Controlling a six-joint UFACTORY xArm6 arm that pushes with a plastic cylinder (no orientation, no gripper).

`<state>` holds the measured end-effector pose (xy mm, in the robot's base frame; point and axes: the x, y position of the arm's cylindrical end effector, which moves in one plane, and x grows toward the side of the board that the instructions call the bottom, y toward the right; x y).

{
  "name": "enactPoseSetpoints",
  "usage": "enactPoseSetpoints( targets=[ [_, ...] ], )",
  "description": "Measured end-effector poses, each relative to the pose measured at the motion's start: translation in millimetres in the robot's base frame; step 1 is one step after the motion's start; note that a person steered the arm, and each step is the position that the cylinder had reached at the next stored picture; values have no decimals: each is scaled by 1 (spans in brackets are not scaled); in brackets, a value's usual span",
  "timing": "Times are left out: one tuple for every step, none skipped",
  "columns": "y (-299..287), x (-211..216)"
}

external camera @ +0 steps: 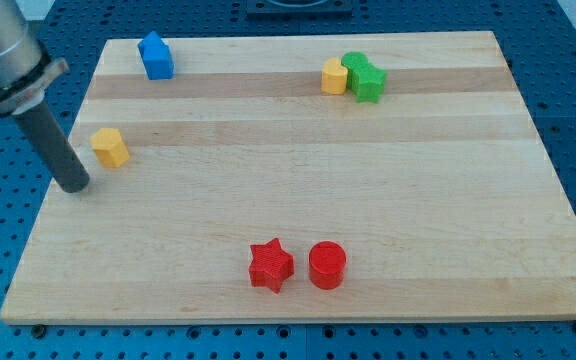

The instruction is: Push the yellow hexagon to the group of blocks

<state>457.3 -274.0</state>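
A yellow hexagon [110, 147] lies alone near the board's left edge. My tip [74, 186] rests on the board just left of and a little below it, with a small gap between them. Toward the view's top right is a tight group: a second yellow block [334, 76] touching two green blocks, one rounded [353, 63] and one star-like [369, 84]. The dark rod slants up from the tip to the arm at the view's top left corner.
A blue block [155, 56] sits near the top left of the wooden board [298, 190]. A red star [270, 265] and a red cylinder [326, 265] stand side by side near the bottom edge. A blue perforated table surrounds the board.
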Motion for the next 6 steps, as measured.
enactPoseSetpoints(
  targets=[
    [-2,-22],
    [15,-31],
    [42,-42],
    [68,-61],
    [97,-78],
    [128,-92]
  ],
)
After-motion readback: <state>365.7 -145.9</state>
